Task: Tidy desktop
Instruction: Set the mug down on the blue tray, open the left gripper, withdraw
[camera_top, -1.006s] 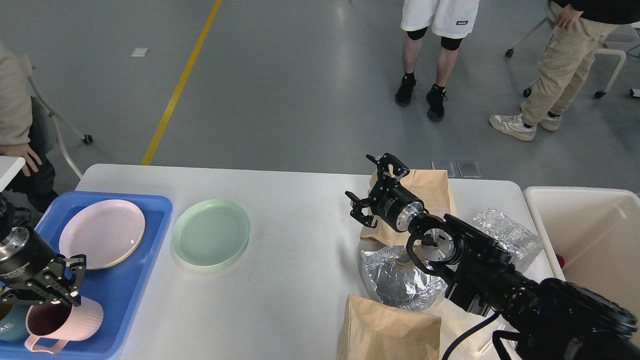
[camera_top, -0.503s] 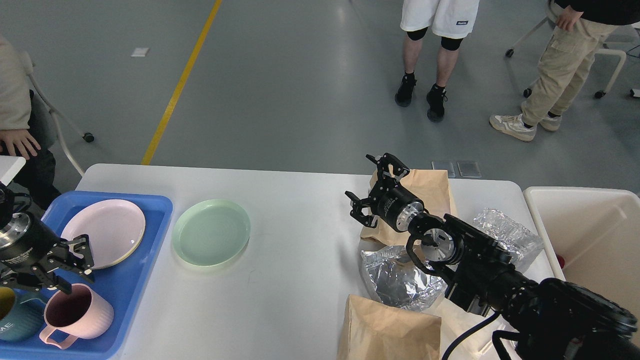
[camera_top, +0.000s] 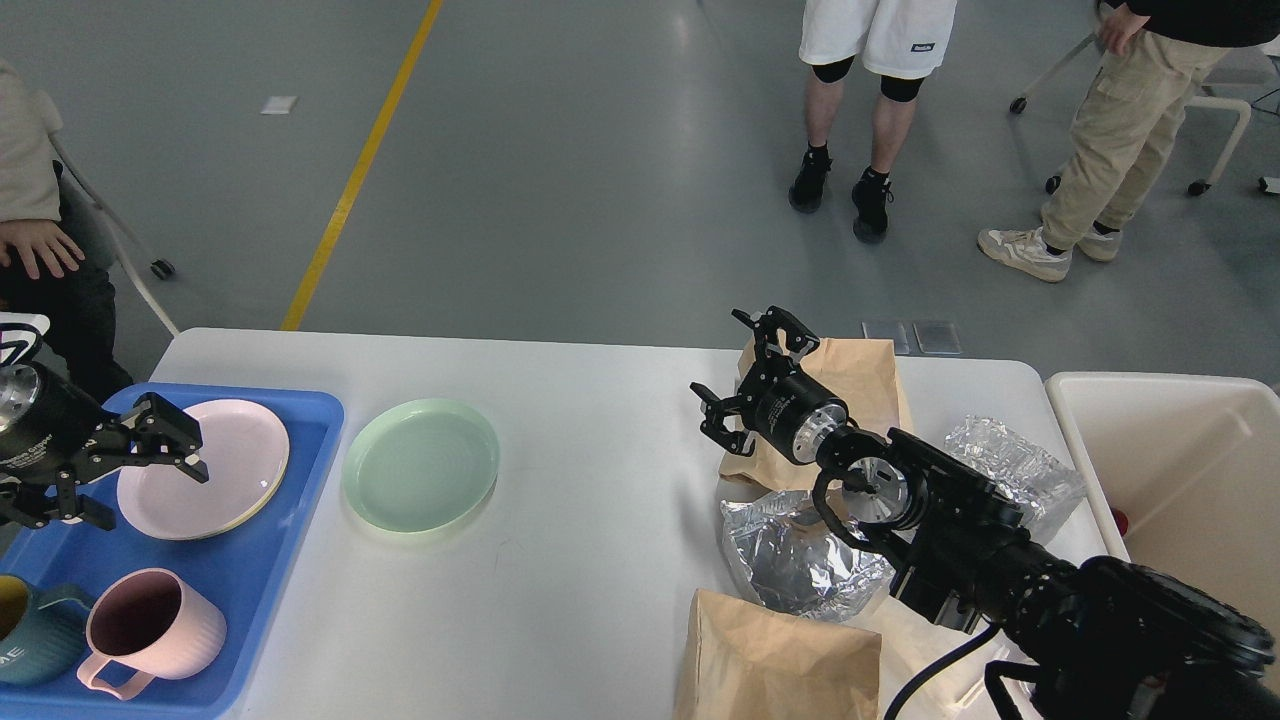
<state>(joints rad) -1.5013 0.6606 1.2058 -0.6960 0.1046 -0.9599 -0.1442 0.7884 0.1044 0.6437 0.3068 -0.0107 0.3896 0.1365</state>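
At seven o'clock, a pink mug (camera_top: 150, 628) stands upright in the blue tray (camera_top: 245, 560) on the desktop (camera_top: 590, 480). The left gripper (camera_top: 135, 475), jaws spread and empty, hovers over the pink plate (camera_top: 225, 480). At two o'clock, the right gripper (camera_top: 745, 375), jaws spread, hangs before a brown paper bag (camera_top: 865, 385).

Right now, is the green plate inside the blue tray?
No. The green plate lies on the white desktop, just to the right of the blue tray, which holds the pink plate.

Blue tray (camera_top: 300, 560): pink plate (camera_top: 215, 475), pink mug (camera_top: 150, 628), teal mug (camera_top: 30, 640). Green plate (camera_top: 421, 464) beside tray. Right: paper bags (camera_top: 860, 385), foil (camera_top: 800, 560), cream bin (camera_top: 1200, 470).
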